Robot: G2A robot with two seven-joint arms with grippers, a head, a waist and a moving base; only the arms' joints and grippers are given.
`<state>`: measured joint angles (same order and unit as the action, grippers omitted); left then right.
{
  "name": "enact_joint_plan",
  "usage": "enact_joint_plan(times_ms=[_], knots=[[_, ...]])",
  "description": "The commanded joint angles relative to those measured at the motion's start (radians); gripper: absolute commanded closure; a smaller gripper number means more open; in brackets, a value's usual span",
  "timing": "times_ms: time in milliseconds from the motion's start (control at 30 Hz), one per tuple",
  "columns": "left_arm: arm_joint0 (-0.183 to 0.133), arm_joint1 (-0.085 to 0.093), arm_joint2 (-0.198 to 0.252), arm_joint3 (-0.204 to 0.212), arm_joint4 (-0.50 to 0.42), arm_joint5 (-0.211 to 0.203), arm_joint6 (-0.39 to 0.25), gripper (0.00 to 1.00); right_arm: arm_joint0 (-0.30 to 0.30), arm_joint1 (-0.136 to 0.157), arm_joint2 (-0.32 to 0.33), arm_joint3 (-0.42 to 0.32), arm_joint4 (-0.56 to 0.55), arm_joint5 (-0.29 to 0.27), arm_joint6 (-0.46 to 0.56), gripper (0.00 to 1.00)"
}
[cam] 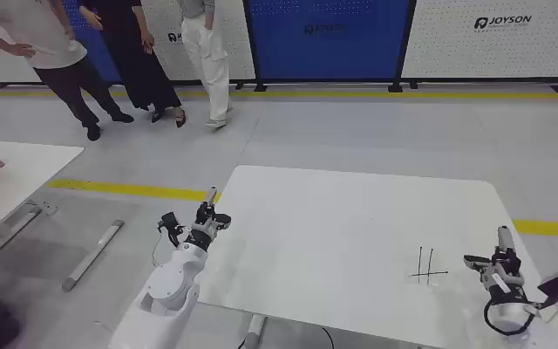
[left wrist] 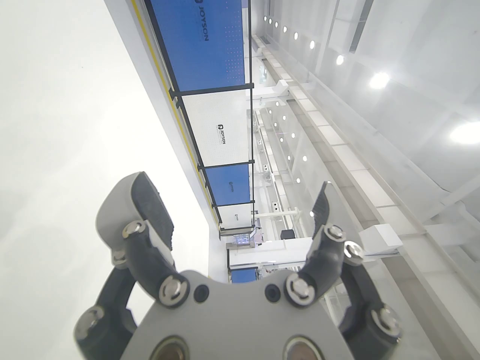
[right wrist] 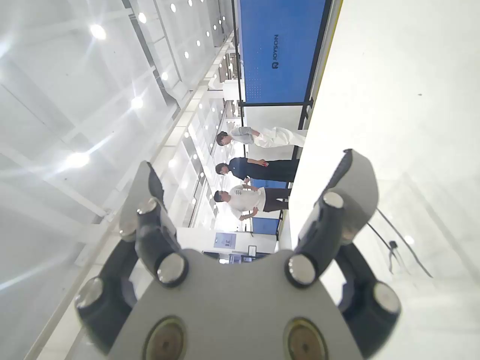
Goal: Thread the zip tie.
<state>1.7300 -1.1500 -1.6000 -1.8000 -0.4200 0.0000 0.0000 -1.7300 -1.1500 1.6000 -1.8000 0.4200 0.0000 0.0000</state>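
Writing first: the only print I can find is on the wall beyond both claws. A blue partition panel (cam: 331,39) and a white perforated panel (cam: 488,39) each carry a dark printed logo. The same logos show past the left claw's fingertips in its wrist view, on a blue panel and on the white one next to it. A yellow floor line (cam: 131,189) runs along the floor between those panels and the flat white bench (cam: 349,236).

The thin black plastic zip ties (cam: 430,263) lie flat on the bench, near the right claw (cam: 486,247) on its inner side, but apart from it. From above I make out what looks like three strips, two lying parallel and one crossing them near their nearer ends. They are so fine that I would not swear to the count. In the right wrist view they show as dark lines on the bench (right wrist: 393,244) just beside the claw's bench-side finger, not between the fingers.

The right claw (right wrist: 251,162) sits at the bench's right-hand edge, its fingers spread apart with nothing between them. The left claw (cam: 216,208) sits at the opposite edge, well apart from the ties. Its ribbed black pads (left wrist: 153,207) also stand apart, and it (left wrist: 232,189) holds nothing.
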Motion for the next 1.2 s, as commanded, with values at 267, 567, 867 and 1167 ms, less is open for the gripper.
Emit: enact_joint_plan(times_ms=[267,567,867,1167], knots=[[0.0,0.0,0.0,0.0,0.0,0.0,0.0,0.0,0.0,0.0,0.0,0.0,0.0,0.0,0.0,0.22],[0.0,0.0,0.0,0.0,0.0,0.0,0.0,0.0,-0.009,0.001,0.043,-0.021,-0.025,-0.009,0.021,0.0],[0.0,0.0,0.0,0.0,0.0,0.0,0.0,0.0,-0.018,0.045,0.227,-0.051,-0.183,0.055,0.467,0.0],[0.0,0.0,0.0,0.0,0.0,0.0,0.0,0.0,-0.015,0.046,0.233,-0.049,-0.191,0.059,0.463,0.0]])
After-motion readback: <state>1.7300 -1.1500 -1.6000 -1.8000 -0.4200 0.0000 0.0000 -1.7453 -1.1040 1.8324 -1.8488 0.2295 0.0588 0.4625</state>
